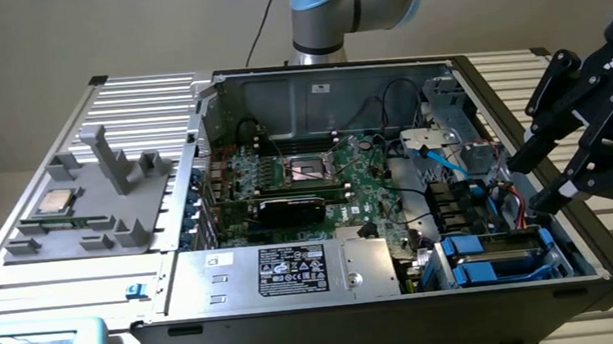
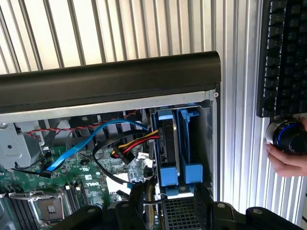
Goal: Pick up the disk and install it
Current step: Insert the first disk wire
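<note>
The black two-finger gripper (image 1: 531, 182) hangs over the open dark computer case (image 1: 407, 328), at about three o'clock of it in the exterior view. Its fingers (image 1: 536, 133) are spread apart and released; they grasp nothing.

The flat grey-metal disk (image 1: 501, 249), framed by its blue plastic carrier, sits inside the drive bay at the corner of the case, at about five o'clock in the exterior view. In the wrist view the disk (image 2: 169, 139) stands on its edge between the blue frames, near the black case wall. The gripper is near the bay but apart from the disk.

The green motherboard (image 1: 319, 179) fills the middle of the case. The large silver box with a black sticker (image 1: 292, 272) lies at six o'clock. Outside, at nine o'clock, a small square silver chip (image 1: 55, 202) rests on a grey plastic fixture (image 1: 103, 229). In the wrist view a person's hand (image 2: 290, 160) touches a round knob beside a black keyboard (image 2: 283, 57).
</note>
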`<state>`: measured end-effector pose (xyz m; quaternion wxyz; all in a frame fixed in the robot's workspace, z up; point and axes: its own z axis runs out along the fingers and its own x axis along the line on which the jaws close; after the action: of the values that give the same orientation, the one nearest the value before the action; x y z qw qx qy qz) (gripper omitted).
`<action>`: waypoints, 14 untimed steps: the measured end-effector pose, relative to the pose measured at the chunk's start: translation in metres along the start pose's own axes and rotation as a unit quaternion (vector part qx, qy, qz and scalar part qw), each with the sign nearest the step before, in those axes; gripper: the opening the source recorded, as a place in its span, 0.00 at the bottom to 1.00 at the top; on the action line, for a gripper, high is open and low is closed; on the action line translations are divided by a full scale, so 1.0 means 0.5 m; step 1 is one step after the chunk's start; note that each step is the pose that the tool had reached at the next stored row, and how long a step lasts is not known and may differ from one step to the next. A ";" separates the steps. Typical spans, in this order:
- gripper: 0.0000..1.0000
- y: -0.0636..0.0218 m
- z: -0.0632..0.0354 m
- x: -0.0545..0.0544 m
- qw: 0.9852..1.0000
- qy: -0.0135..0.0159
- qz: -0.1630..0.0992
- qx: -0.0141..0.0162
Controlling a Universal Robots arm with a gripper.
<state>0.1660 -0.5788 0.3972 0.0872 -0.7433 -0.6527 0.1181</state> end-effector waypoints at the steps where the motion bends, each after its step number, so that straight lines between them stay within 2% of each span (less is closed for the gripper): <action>1: 0.54 0.000 0.000 0.000 1.000 0.000 0.000 0.000; 7: 0.54 -0.001 0.000 0.003 1.000 0.000 0.000 0.000; 10: 0.54 -0.007 0.001 0.011 1.000 -0.002 0.001 -0.001; 11: 0.54 -0.009 0.002 0.013 1.000 -0.003 0.001 -0.002; 12: 0.54 -0.011 0.002 0.014 1.000 -0.003 0.001 -0.006; 13: 0.54 -0.012 0.003 0.015 1.000 -0.002 0.001 -0.011; 14: 0.54 -0.013 0.003 0.015 1.000 -0.002 0.002 -0.021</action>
<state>0.1602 -0.5706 0.3971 0.0703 -0.7458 -0.6538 0.1064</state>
